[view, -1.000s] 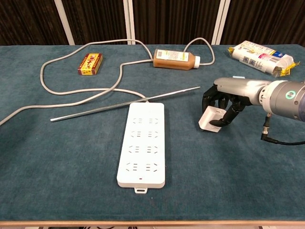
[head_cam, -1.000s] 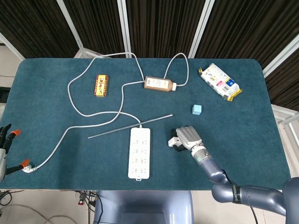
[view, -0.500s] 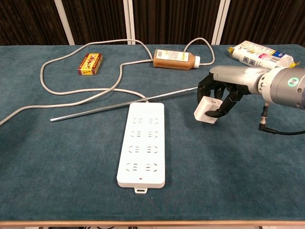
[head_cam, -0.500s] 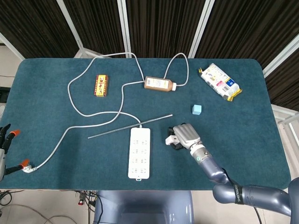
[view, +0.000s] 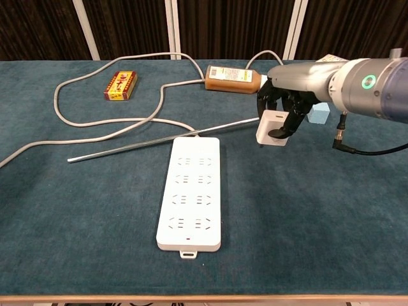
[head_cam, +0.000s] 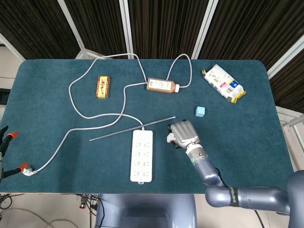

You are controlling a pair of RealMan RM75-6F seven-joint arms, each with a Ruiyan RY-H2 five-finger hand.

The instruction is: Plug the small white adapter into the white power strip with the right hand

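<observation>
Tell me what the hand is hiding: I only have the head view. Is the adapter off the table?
Observer: From the chest view, yes: the right hand holds the small white adapter, apparently clear of the cloth.
Operator: How is it gripped?
Observer: Dark fingers curl over its top and right side; its broad face is turned to the chest camera.
Operator: Prongs lined up with the white power strip?
Observer: No prongs show. The strip lies lower left of the adapter, sockets up.
</observation>
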